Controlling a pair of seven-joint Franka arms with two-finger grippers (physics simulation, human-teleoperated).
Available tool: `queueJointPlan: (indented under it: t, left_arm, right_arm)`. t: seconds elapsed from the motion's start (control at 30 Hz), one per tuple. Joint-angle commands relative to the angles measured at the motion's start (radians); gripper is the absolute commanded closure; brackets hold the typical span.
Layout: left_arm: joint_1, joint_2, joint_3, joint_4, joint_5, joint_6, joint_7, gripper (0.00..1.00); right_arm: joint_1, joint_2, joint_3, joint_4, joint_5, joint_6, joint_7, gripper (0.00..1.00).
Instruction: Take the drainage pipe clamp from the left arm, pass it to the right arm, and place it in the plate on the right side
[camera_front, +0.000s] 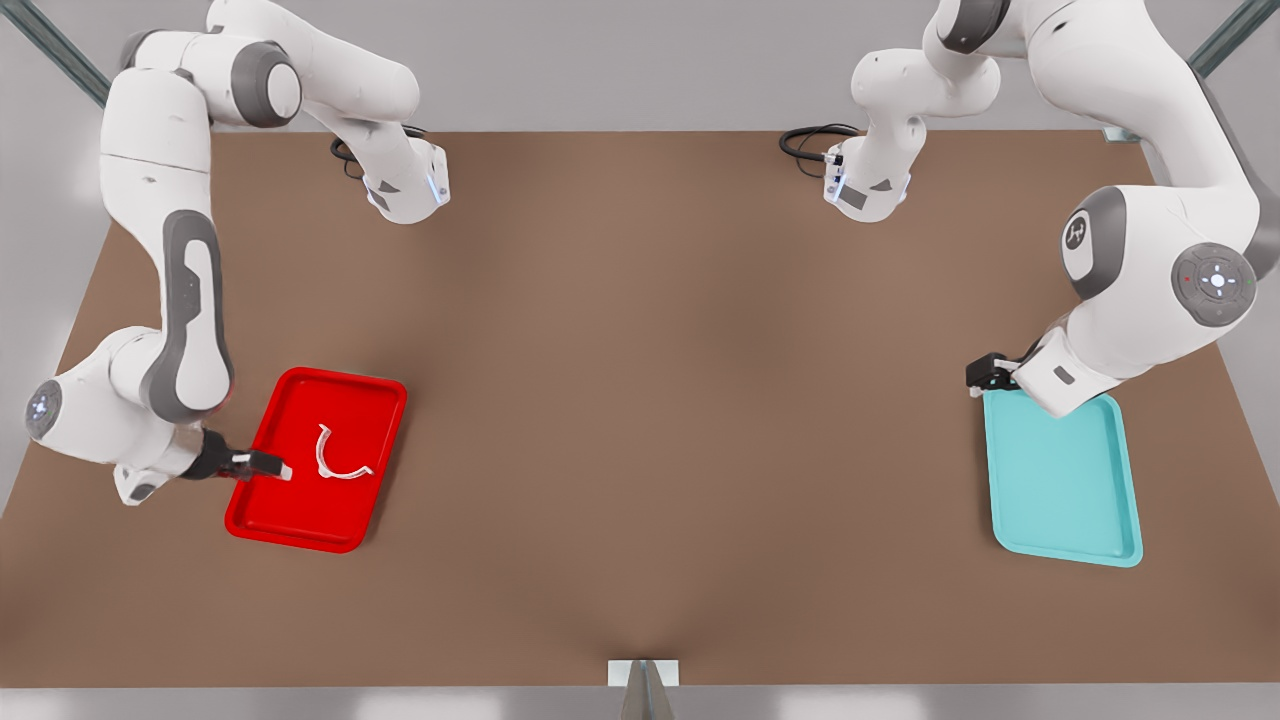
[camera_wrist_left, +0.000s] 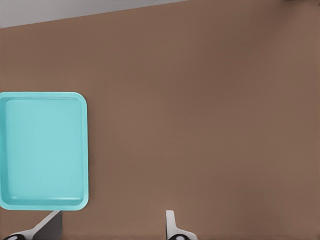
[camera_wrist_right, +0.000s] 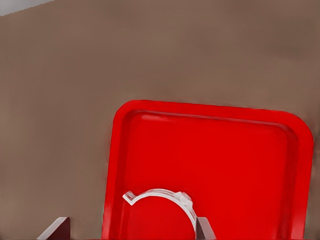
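Both jaws stand open, gripping nothing. Right gripper (camera_front: 282, 469) sits low over the red plate (camera_front: 300, 530) at the front view's left, its fingertips over the plate's near-left part, just beside the clamp (camera_front: 338, 457) but apart from it. Clamp lies flat inside the plate, a white half-ring with small bent feet, open side toward the far right corner in the front view; in the right wrist view the clamp (camera_wrist_right: 162, 200) rests on the plate (camera_wrist_right: 225, 150) between the spread fingers (camera_wrist_right: 204, 229). Left gripper (camera_front: 985, 378) hangs at the far-left corner of the teal tray (camera_front: 1065, 490) at the front view's right; left wrist view shows the tray (camera_wrist_left: 42, 150) bare on the brown desk (camera_front: 650, 400), with fingers (camera_wrist_left: 171, 226) wide apart.
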Motion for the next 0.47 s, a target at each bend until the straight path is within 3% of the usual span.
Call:
queueJointPlan:
  t: [0.0, 0.03, 0.1, 0.13, 0.17, 0.43]
  left_arm:
    - [0.002, -0.002, 0.0, 0.0, 0.005, -0.002, 0.007, 0.0]
    - [0.011, -0.002, 0.002, 0.0, 0.004, -0.002, 0.009, 0.0]
    - [0.011, -0.002, 0.002, 0.002, 0.004, 0.001, 0.009, 0.0]
    - [0.008, -0.002, 0.002, 0.0, 0.002, 0.001, 0.008, 0.0]
    - [0.009, -0.004, 0.0, 0.002, -0.002, 0.001, 0.006, 0.0]
    - [-0.001, 0.001, -0.002, 0.004, 0.005, -0.002, -0.019, 0.0]
  right_arm:
    - [0.035, -0.057, 0.064, 0.166, -0.259, -0.254, -0.082, 0.0]
    - [0.037, -0.09, 0.126, 0.245, -0.284, -0.301, 0.001, 0.0]
    - [0.089, -0.225, 0.114, 0.256, -0.358, -0.403, 0.118, 0.0]
    - [0.11, -0.267, 0.119, 0.227, -0.379, -0.506, 0.281, 0.0]
    - [0.121, -0.343, 0.121, 0.098, -0.378, -0.476, 0.305, 0.0]
    - [0.132, -0.295, 0.131, 0.119, -0.378, -0.479, 0.38, 0.0]
